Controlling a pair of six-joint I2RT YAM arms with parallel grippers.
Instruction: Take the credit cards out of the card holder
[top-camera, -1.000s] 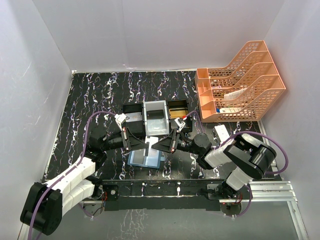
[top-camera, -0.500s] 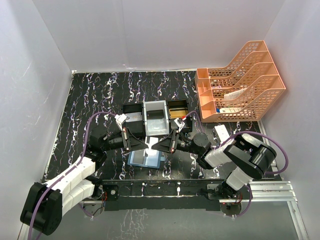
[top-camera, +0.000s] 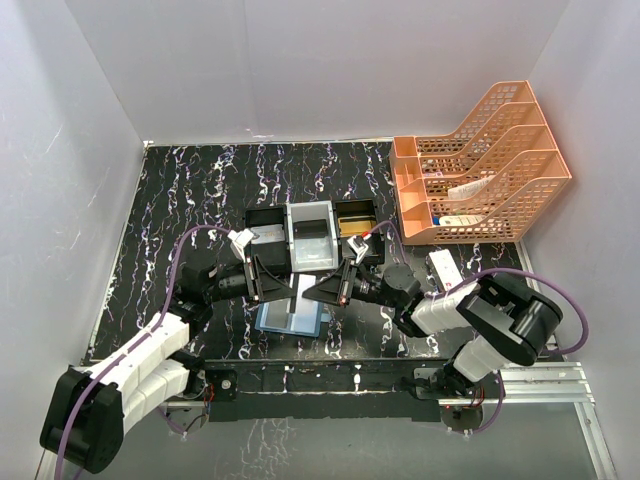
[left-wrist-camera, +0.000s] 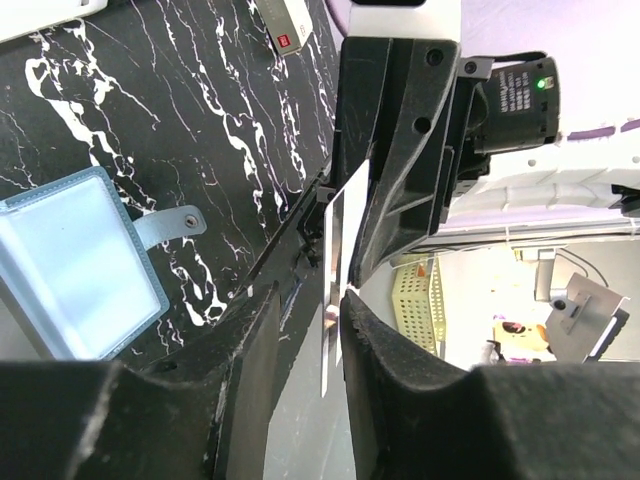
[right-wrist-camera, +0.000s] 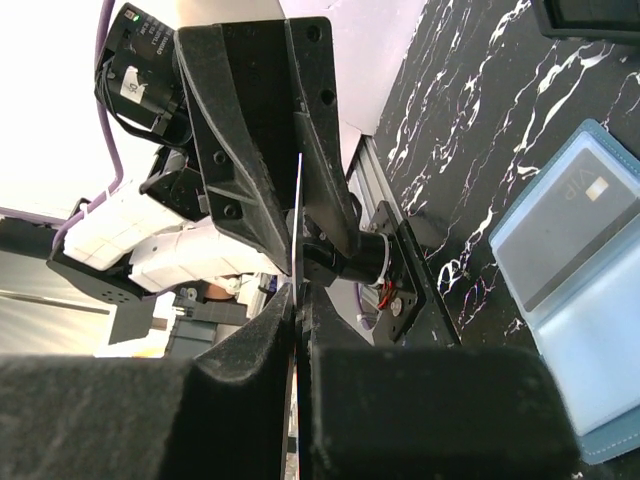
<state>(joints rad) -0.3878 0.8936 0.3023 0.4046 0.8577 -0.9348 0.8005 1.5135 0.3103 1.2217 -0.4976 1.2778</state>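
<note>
Close to the table's (top-camera: 180, 200) near edge, about midway along it, the blue card holder (top-camera: 290, 317) lay open with a dark card (right-wrist-camera: 575, 225) in one pocket. Just above it the two claws met tip to tip. The right gripper (right-wrist-camera: 298, 300) was pinched tight on a silver-grey card (left-wrist-camera: 338, 260) held on edge, while the left gripper (left-wrist-camera: 310, 320) stood narrowly parted with that card in its gap. Farther back sat a three-compartment tray (top-camera: 250, 215), and an orange file rack (top-camera: 480, 165) filled the far right corner.

Right gripper (right-wrist-camera: 297, 305) pinches a thin pale plastic credit card (right-wrist-camera: 297, 215) edge-on
Open blue wallet-like card holder (right-wrist-camera: 585, 340) lies off to the gripper's right.
</note>
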